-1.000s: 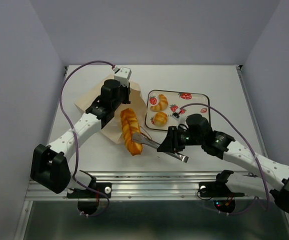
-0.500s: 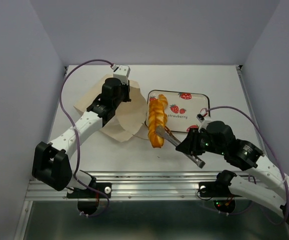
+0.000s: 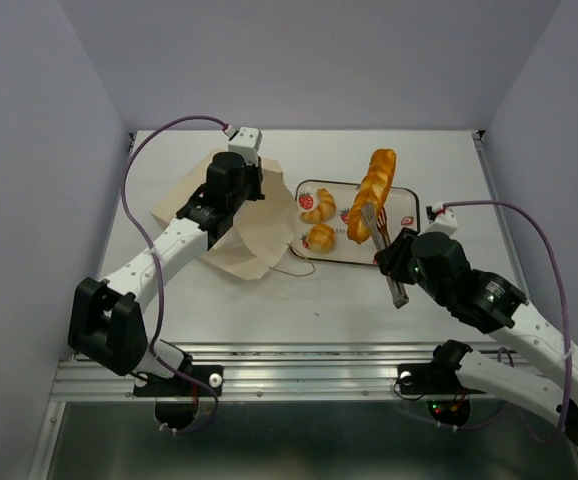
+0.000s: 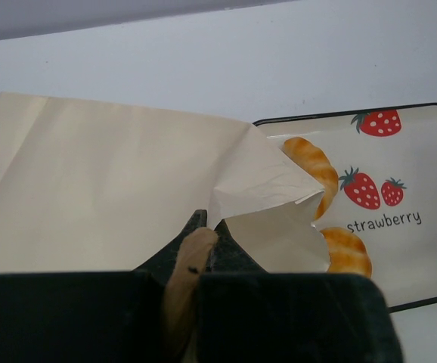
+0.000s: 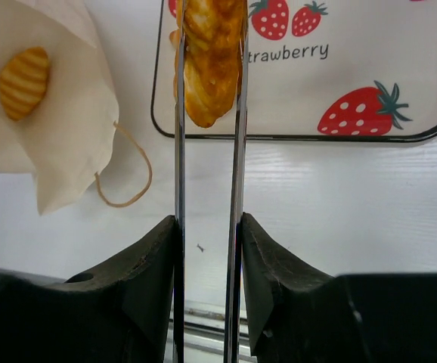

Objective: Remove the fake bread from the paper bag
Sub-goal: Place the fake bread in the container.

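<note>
My right gripper point(image 3: 393, 258) point(image 5: 207, 221) is shut on a pair of metal tongs point(image 3: 381, 245) point(image 5: 179, 151). The tongs pinch a long ridged golden loaf point(image 3: 374, 185) point(image 5: 211, 60), held up over the strawberry tray point(image 3: 401, 205) point(image 5: 400, 45). Two small croissant rolls point(image 3: 319, 205) point(image 3: 321, 237) lie on the tray's left side and also show in the left wrist view point(image 4: 309, 160) point(image 4: 348, 253). My left gripper point(image 3: 243, 190) point(image 4: 203, 231) is shut on the cream paper bag point(image 3: 254, 235) point(image 4: 105, 181). A ridged golden piece point(image 5: 23, 83) shows against the bag's paper point(image 5: 75, 128).
The bag's brown cord handle point(image 3: 294, 262) point(image 5: 128, 178) trails on the white table between bag and tray. A corner of the bag point(image 4: 268, 174) overlaps the tray's left edge point(image 4: 317, 115) in the left wrist view. Grey walls close in the table on three sides.
My right gripper has carried the loaf in the tongs from beside the bag rightward and up over the tray. My left gripper has kept its hold on the bag, barely moving.
</note>
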### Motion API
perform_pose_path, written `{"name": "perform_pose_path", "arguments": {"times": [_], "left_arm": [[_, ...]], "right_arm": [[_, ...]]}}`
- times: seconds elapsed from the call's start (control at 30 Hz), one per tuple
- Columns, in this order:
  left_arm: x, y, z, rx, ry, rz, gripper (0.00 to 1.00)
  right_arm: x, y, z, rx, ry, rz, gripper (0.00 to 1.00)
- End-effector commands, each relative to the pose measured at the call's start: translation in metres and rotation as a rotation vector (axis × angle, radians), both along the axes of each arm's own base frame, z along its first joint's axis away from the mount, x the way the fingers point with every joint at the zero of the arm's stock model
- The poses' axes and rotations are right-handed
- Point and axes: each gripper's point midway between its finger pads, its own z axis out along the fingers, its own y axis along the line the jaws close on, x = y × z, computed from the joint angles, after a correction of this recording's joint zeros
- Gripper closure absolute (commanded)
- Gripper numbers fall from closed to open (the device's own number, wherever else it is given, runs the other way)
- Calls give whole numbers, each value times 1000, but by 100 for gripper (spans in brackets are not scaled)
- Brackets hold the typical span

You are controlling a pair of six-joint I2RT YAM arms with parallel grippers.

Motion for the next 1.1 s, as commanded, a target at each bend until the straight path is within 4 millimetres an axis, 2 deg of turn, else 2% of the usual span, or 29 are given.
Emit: {"name": "perform_pose_path", "arguments": {"times": [0.0, 0.1, 0.13, 0.2, 0.23, 0.3, 0.4, 0.5, 0.57, 0.63, 0.67, 0.87, 1.03, 1.07], "left_arm": [[8, -8, 42, -65, -98, -9, 100], [8, -8, 40, -61, -95, -11, 100], [8, -7, 39, -60, -94, -8, 100], [7, -7, 40, -59, -96, -8, 100], [7, -6, 39, -54, -94, -8, 100], [7, -5, 40, -49, -98, -2, 100], [6, -3, 41, -42, -101, -1, 100], [5, -1, 39, -33, -98, -1, 100], [4, 0, 38, -26, -97, 4, 100], [4, 2, 36, -17, -96, 8, 100], [4, 1, 34, -12, -93, 5, 100], [4, 1, 32, -8, -89, 0, 100], [4, 0, 33, -10, -89, -6, 100], [4, 0, 34, -12, -92, -6, 100]], "right_arm": [[36, 1, 46, 42, -158, -110, 84], [48, 4, 53, 45, -190, -132, 84], [56, 3, 49, 25, -182, -140, 84], [65, 16, 52, 66, -186, -89, 85], [74, 13, 49, 74, -179, -97, 85], [90, 18, 37, 98, -149, -80, 85], [102, 24, 27, 118, -132, -68, 85], [110, 19, 13, 147, -105, -88, 85], [110, 16, -1, 181, -75, -99, 85], [111, 17, -3, 234, -69, -99, 85], [108, 17, -13, 241, -53, -101, 85], [103, 4, -41, 277, 4, -150, 84], [95, 7, -67, 319, 72, -149, 82], [94, 7, -67, 334, 69, -152, 82]]}}
